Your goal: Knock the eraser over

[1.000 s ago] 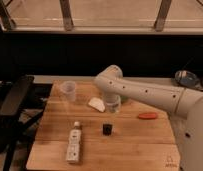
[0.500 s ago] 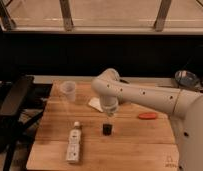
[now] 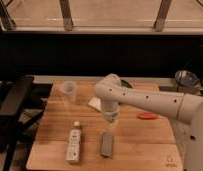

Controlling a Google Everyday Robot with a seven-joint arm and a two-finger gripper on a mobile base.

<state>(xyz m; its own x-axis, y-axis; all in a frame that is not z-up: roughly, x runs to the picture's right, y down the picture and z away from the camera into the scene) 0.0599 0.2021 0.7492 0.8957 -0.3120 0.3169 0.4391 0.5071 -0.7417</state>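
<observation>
The eraser (image 3: 107, 144) is a dark grey slim bar. It lies flat on the wooden table (image 3: 145, 145), near the front, with its long side pointing towards me. My gripper (image 3: 111, 118) hangs at the end of the white arm (image 3: 145, 100), just above and behind the eraser and apart from it.
A white labelled bottle (image 3: 73, 143) lies flat to the left of the eraser. A clear cup (image 3: 68, 90) stands at the back left. A white sponge-like block (image 3: 95, 103) shows partly behind the arm. An orange-red object (image 3: 146, 116) lies to the right. A metal bowl (image 3: 186, 78) stands at the far right.
The eraser stood upright as a small black block and now lies flat on the table. My arm has moved towards the front and slightly down.
</observation>
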